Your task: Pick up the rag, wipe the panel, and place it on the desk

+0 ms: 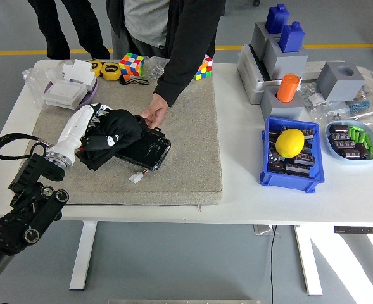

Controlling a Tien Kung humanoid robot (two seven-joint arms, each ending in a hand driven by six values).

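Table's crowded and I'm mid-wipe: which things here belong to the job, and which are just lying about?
In the job:
- left hand
- black rag
- black panel
- person's hand steadying the panel
- grey mat

Lying about:
- Rubik's cubes
- tape measure
- blue bin with lemon
- orange cylinder

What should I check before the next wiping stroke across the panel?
1. Left hand gripping the black rag: ok.
2. Rag lying on the black panel: ok.
3. Panel steadied by the person's hand at its far edge: ok.
4. Person's hand clear of the rag's path: not ok, it is right beside the rag.
5. White connector clear of the stroke: ok.
6. Panel clean: cannot tell.
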